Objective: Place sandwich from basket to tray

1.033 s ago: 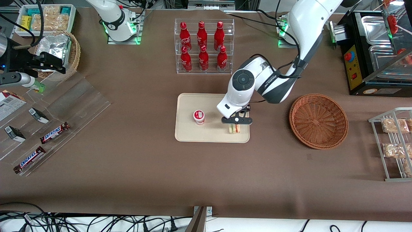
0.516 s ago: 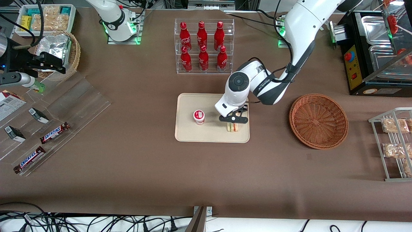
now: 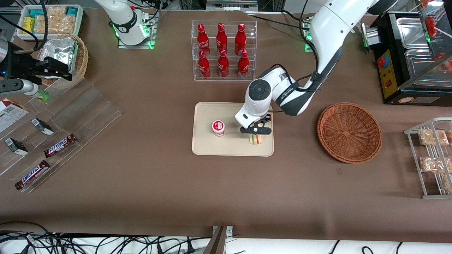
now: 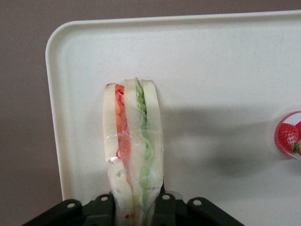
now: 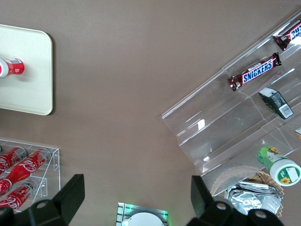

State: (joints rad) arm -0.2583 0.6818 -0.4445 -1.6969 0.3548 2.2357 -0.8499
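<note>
The sandwich (image 3: 256,140) is a wrapped wedge with red and green filling on its cut edge. It stands with that edge up on the cream tray (image 3: 233,145), near the tray's corner closest to the basket. My left gripper (image 3: 256,135) is directly above it, shut on the sandwich. In the left wrist view the black fingers (image 4: 104,207) press both sides of the sandwich (image 4: 134,141) over the tray (image 4: 225,66). The reddish-brown wicker basket (image 3: 349,132) stands empty beside the tray, toward the working arm's end.
A red-and-white cup (image 3: 218,127) stands on the tray beside the sandwich and shows in the left wrist view (image 4: 289,141). A clear rack of red bottles (image 3: 224,51) stands farther from the front camera. A wire rack with snack packets (image 3: 432,157) lies toward the working arm's end.
My left gripper has moved down, with the sandwich still in it. The arm has lowered with it.
</note>
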